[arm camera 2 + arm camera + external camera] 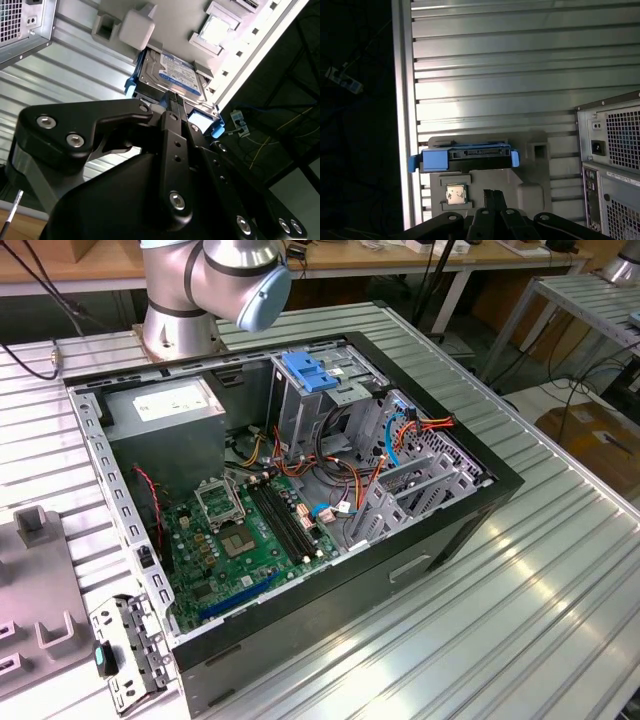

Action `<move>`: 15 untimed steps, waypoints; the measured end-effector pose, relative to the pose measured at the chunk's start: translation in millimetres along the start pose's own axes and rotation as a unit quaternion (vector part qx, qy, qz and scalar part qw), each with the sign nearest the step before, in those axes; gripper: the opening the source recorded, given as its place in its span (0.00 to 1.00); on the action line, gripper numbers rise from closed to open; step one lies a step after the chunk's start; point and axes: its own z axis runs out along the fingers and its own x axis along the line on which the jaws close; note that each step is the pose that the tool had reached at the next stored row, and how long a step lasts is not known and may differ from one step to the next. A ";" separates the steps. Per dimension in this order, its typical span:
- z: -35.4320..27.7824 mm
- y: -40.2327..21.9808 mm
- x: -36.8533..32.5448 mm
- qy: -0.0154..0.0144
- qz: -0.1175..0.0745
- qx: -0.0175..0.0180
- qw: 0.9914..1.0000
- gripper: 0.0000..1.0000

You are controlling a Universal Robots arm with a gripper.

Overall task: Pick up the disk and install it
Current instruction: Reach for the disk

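— Well, where's the disk [465, 156]?
— Seated in the grey holder [536, 187] on the bench [495, 75]; the gripper [493, 193] hangs nearby, clenched and empty
— Risk?
— Descending clenched, it could knock the disk's blue rail and skew it

disk [170, 77] | silver-grey, blue rails, label up | seemingly seated on grey fixture [175, 25]

Silver arm [215, 275], pale blue joint cap [268, 295]; black end effector [172, 100], silver screws [177, 200].

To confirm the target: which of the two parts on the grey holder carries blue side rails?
The flat silver-grey metal disk; the small square silver chip beside it has none.
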 end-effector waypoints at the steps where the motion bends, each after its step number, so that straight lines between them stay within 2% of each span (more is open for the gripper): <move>1: 0.0 0.4 0.0 0.000 0.000 0.000 1.000 0.11; 8: 0.0 1.6 -1.2 0.000 0.000 0.000 1.000 0.11; 15: -0.7 3.0 -20.2 -0.001 0.000 0.000 1.000 0.11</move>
